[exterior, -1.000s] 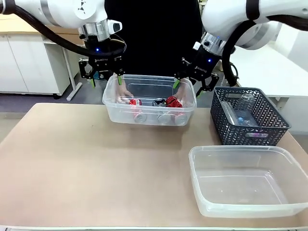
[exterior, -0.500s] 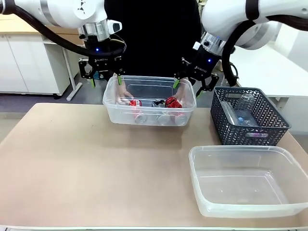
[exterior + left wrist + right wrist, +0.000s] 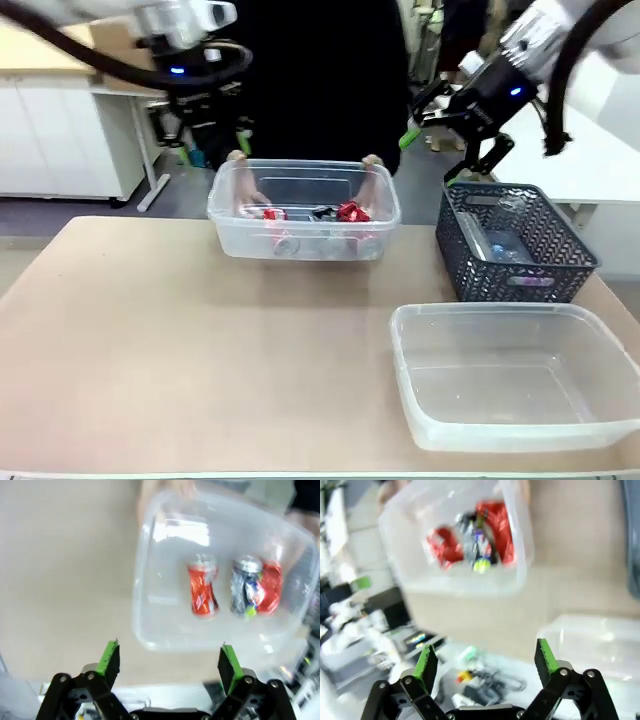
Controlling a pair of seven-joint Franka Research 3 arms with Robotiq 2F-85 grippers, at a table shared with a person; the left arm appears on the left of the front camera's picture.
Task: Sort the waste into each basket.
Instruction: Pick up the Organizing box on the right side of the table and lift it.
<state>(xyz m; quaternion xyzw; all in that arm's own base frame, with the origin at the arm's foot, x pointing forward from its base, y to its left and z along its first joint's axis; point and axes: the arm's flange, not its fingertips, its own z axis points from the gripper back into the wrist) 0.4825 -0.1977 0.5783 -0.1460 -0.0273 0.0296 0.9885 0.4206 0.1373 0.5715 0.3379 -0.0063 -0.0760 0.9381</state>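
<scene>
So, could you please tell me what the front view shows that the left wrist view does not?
Only the front view shows the dark lattice basket, the empty clear tub nearest the camera and the right tool. Both views show the left tool, open. Both show the far clear tub holding crushed red cans.

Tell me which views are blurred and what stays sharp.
Front view: both arms smear with motion, the left hand worst; the far tub and the near tub are crisp. Left wrist view: slightly soft, crushed cans readable. Right wrist view: heavily smeared, only its own hand fairly sharp.
</scene>
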